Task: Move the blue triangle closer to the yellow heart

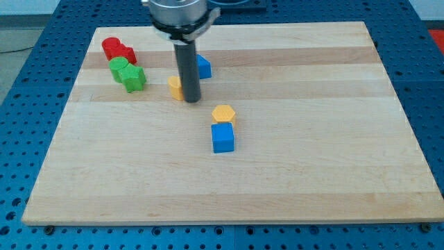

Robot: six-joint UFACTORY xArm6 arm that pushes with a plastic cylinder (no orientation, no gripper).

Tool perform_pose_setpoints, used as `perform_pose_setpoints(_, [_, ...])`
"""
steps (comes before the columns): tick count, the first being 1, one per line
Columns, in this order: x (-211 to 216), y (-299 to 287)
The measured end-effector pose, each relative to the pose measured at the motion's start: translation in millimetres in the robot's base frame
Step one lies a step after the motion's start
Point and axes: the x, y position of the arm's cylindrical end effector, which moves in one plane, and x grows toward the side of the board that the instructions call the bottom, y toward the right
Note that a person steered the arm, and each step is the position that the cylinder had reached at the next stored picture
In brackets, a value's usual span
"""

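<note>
nearest you, toward the view's bottom, the wooden worktop (139, 187) lies bare, its pale planks running left to right over a blue perforated base (21, 139).

moving up, you meet a blue cube (223, 137) just right of the middle. a yellow hexagon (223, 114) sits directly above it, touching or nearly touching its top edge.

further up and to the view's left, my tip (191, 101) rests on the worktop at the end of the dark upright rod (187, 69). a yellow block (175, 87) pokes out from the rod's left side, touching it or just beside it; the rod hides most of it, so you cannot confirm a heart shape. on the rod's right side, a little higher in the view, a blue block (202, 67) shows, also partly hidden, so its triangle shape is not clear. the two blocks are near each other, with the rod standing between them.

there is no pincer for you to check here, only the rod, so open or closed does not apply.

to the view's left, well apart from the tip, you see two green blocks (127, 73) pressed together, and above them, touching, two red blocks (118, 49) close to the worktop's upper left corner. their exact shapes are hard to tell.

at the view's top, the arm's grey mount (179, 15) holds the rod.
</note>
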Motion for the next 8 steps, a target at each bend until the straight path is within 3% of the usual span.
perform_pose_setpoints(2, [-22,-44])
perform_pose_setpoints(3, [-22,-40])
perform_pose_setpoints(6, [-22,38])
perform_pose_setpoints(8, [-60,49])
